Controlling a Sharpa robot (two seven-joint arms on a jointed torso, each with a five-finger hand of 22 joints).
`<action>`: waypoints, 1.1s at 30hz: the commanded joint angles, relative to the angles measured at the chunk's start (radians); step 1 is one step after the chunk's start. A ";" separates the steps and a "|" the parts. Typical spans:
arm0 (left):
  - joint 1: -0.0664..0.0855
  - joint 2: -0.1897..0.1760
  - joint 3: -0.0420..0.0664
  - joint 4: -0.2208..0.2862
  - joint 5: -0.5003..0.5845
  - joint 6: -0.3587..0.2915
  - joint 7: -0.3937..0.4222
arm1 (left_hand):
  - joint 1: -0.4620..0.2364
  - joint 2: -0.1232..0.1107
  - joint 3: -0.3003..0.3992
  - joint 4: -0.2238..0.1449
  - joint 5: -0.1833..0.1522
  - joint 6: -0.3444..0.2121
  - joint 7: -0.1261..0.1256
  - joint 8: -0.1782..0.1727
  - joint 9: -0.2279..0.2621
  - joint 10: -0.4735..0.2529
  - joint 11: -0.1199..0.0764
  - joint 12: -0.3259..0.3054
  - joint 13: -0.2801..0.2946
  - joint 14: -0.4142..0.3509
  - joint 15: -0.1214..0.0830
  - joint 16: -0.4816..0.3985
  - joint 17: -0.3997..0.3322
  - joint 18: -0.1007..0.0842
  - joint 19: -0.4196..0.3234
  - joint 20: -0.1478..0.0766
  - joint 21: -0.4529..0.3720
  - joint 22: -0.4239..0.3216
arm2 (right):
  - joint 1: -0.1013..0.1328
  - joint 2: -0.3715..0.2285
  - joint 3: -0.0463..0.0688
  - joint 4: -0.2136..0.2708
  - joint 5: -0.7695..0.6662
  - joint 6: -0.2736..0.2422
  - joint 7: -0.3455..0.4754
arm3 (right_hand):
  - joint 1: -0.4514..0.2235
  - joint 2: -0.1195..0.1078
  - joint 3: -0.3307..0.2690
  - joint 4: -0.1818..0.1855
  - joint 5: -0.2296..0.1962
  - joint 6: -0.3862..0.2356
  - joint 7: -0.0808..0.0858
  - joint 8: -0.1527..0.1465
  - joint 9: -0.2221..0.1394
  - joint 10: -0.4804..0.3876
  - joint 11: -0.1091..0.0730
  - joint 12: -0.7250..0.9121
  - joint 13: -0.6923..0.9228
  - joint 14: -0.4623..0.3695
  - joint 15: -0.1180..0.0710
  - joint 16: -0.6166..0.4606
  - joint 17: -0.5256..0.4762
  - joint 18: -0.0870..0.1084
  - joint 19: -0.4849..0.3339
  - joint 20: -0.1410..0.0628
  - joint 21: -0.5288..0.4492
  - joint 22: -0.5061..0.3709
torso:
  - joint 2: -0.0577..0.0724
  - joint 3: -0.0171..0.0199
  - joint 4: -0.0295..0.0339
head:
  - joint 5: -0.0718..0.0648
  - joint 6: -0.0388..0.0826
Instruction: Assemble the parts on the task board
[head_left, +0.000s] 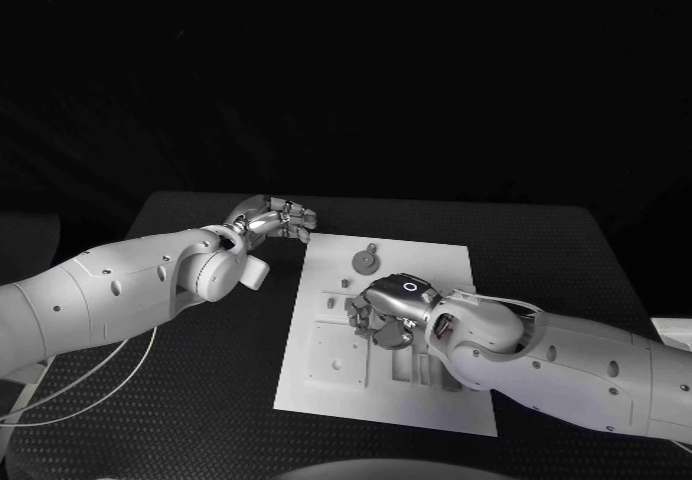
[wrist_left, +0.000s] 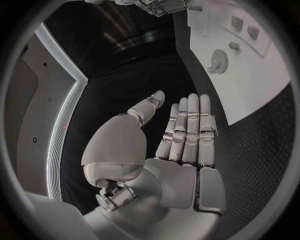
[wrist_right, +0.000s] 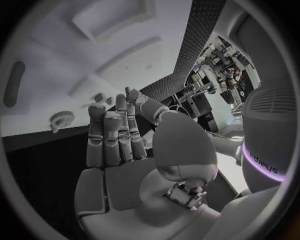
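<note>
Task board (head_left: 325, 385) lies mid-tabletop, long side running near to far. Gear-like part (head_left: 366, 261) sits near board's far edge, loose-looking; other small parts (wrist_left: 245, 28) lie further in. Right hand (head_left: 387, 312) hovers over board's middle, fingers curled, holding a small part. Left hand (head_left: 274, 219) off board's far left corner, flat, fingers extended, empty. Judgement: assembly barely begun, most still ahead.

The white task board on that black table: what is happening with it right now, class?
A two-armed robot is working at the white task board. Its right hand is over the middle of the board, fingers pointing down at the small grey parts there. Its left hand hovers off the board's far left corner, flat and holding nothing. A small round grey gear-like part lies untouched near the far edge.
</note>
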 joint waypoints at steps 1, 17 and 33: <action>0.001 0.001 0.001 0.003 0.005 0.008 0.010 | -0.004 -0.004 -0.004 0.001 0.001 -0.006 0.000 0.006 -0.001 -0.005 0.001 0.002 -0.001 0.004 0.003 -0.006 0.001 0.008 0.005 0.001 -0.006 -0.001 | -0.009 0.010 -0.005 -0.012 -0.037 0.003 0.013 | 0.009 0.005 0.004 0.002 0.003 0.009 -0.001 0.005 0.002 0.006 0.003 -0.007 0.000 0.002 -0.008 -0.004 0.001 0.047 0.002 -0.003 0.000 0.001 | 0.000 0.0001 -0.0013 | 0.005 -0.004; 0.001 0.001 0.001 0.005 0.005 0.011 0.009 | -0.004 -0.004 -0.005 0.001 0.001 -0.006 0.000 0.006 -0.002 -0.005 0.001 0.002 -0.001 0.005 0.003 -0.008 0.004 0.008 0.005 0.001 -0.007 -0.001 | -0.026 0.030 -0.012 -0.043 -0.068 0.008 0.004 | 0.010 0.004 0.004 0.002 0.003 0.008 -0.001 0.005 0.003 0.006 0.003 -0.008 0.000 0.002 -0.008 -0.004 0.002 0.047 0.002 -0.003 0.000 0.001 | 0.000 -0.0006 0.0004 | 0.013 -0.013; 0.001 0.001 0.001 0.004 0.005 0.013 0.008 | -0.004 -0.004 -0.005 0.001 0.001 -0.006 0.000 0.006 -0.002 -0.005 0.001 0.002 -0.002 0.005 0.003 -0.010 0.006 0.008 0.006 0.001 -0.008 -0.001 | -0.036 0.044 -0.016 -0.060 -0.072 0.022 0.002 | 0.010 0.004 0.003 0.002 0.003 0.008 -0.001 0.005 0.003 0.007 0.003 -0.010 0.000 0.002 -0.008 -0.004 0.002 0.047 0.003 -0.004 0.000 0.002 | -0.001 -0.0005 0.0003 | 0.019 -0.019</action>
